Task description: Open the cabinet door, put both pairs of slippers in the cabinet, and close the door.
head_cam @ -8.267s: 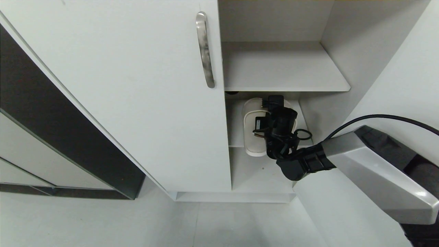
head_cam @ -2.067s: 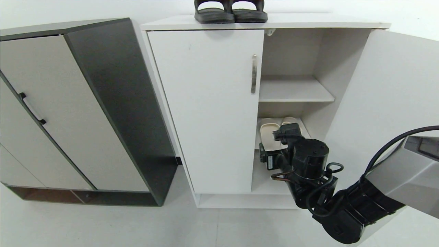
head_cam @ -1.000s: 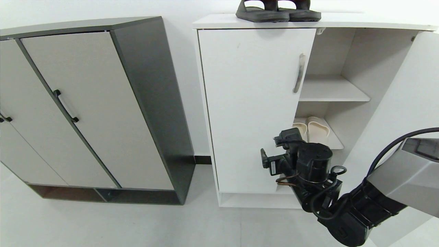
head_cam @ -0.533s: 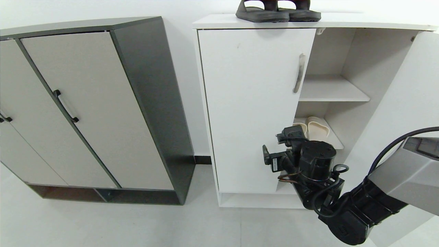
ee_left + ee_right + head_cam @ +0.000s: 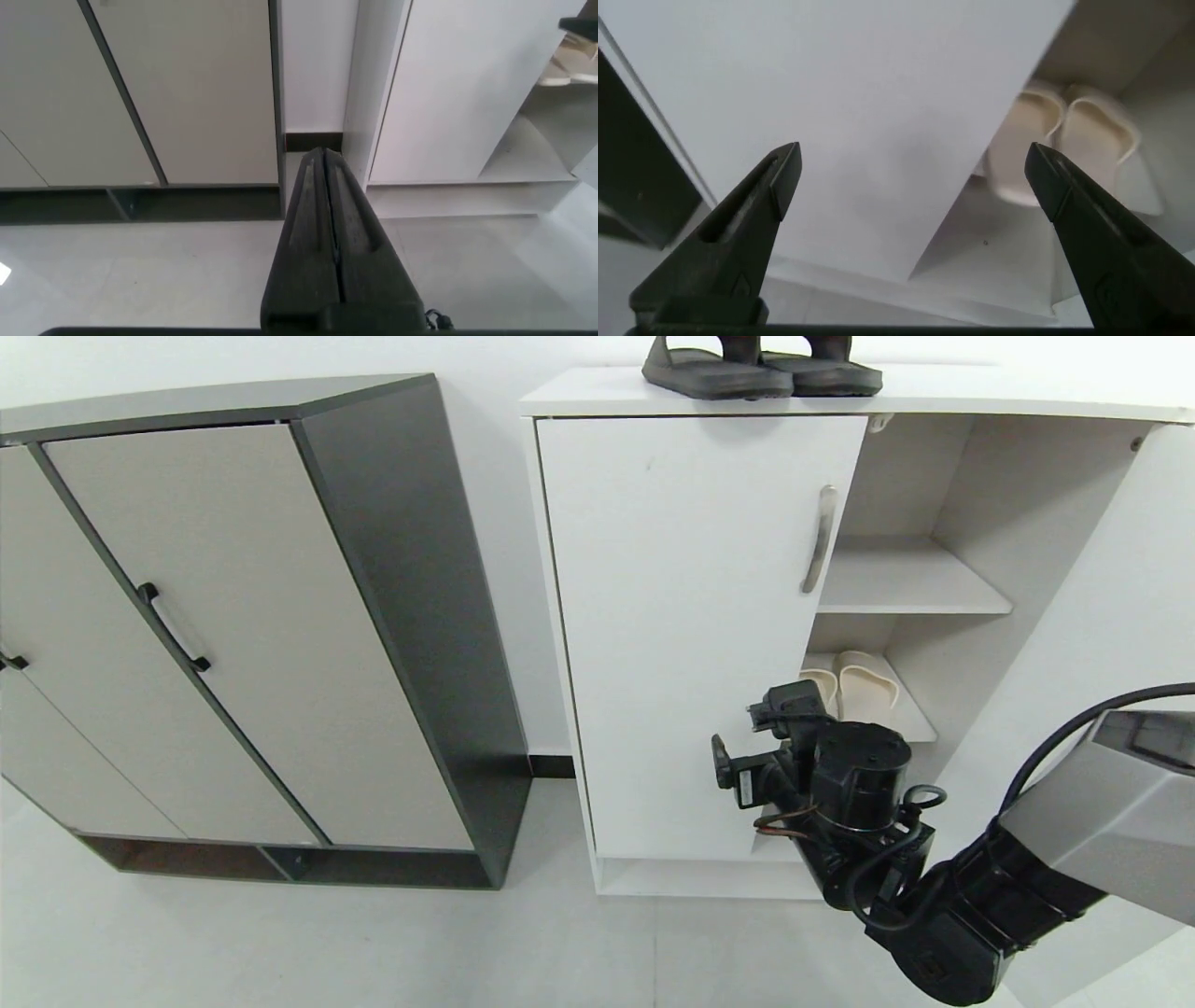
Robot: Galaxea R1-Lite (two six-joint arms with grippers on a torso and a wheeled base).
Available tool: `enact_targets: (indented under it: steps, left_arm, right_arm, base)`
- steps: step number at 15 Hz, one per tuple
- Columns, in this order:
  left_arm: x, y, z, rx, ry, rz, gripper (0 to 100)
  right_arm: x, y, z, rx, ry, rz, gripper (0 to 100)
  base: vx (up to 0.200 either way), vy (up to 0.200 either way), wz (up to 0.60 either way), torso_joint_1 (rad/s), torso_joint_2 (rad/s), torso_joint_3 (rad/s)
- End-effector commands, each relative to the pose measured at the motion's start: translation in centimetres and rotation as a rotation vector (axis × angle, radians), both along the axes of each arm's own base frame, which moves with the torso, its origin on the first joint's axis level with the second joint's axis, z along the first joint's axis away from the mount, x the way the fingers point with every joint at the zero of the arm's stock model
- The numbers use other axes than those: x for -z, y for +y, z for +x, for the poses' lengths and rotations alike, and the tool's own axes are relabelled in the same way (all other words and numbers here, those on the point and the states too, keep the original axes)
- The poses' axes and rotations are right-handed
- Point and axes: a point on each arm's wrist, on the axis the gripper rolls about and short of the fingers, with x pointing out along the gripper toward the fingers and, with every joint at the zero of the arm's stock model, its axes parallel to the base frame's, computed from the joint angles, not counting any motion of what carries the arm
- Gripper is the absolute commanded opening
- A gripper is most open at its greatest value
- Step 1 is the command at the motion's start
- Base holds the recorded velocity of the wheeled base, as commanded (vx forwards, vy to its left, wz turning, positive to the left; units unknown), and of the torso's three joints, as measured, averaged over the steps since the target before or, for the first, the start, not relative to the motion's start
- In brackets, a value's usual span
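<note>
Cream pair shelved, black pair on the cabinet top, right gripper spread and empty.

The white cabinet (image 5: 943, 403) has its right door (image 5: 1102, 616) swung open and its left door (image 5: 681, 616) shut. The cream slippers (image 5: 851, 678) lie side by side on the lower shelf (image 5: 920, 730), at its left end beside the shut door's edge. The black slippers (image 5: 761, 370) sit at the front edge of the cabinet top, above the shut door. The right gripper (image 5: 913, 159) hangs low before the shut door, fingers wide apart, grasping nothing. The left gripper (image 5: 324, 166) is clenched on nothing above the floor.
</note>
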Motion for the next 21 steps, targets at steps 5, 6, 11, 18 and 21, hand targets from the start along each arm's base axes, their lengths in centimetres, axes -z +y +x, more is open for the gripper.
enact_targets:
  steps: [5,6,11,18,21]
  left_arm:
    - [-0.02,0.0,0.01,0.0,0.0,-0.001,0]
    - [-0.02,0.0,0.01,0.0,0.0,-0.001,0]
    - [-0.02,0.0,0.01,0.0,0.0,0.001,0]
    - [-0.02,0.0,0.01,0.0,0.0,0.001,0]
    - [-0.02,0.0,0.01,0.0,0.0,-0.001,0]
  right_arm:
    - [0.14,-0.11,0.07,0.003,0.003,-0.003,100]
    - [0.42,-0.01,0.18,0.003,0.008,-0.007,100]
    - [0.67,0.04,0.16,0.003,0.012,-0.01,100]
    - [0.72,0.01,0.21,0.005,0.013,-0.011,100]
    - [0.82,0.01,0.12,0.003,0.016,-0.014,100]
  base:
    - [0.0,0.0,0.0,0.072,-0.5,-0.36]
    - [0.0,0.0,0.0,0.119,-0.46,-0.344]
    - [0.0,0.0,0.0,0.141,-0.46,-0.325]
    - [0.0,0.0,0.0,0.184,-0.49,-0.316]
    - [0.0,0.0,0.0,0.211,-0.52,-0.312]
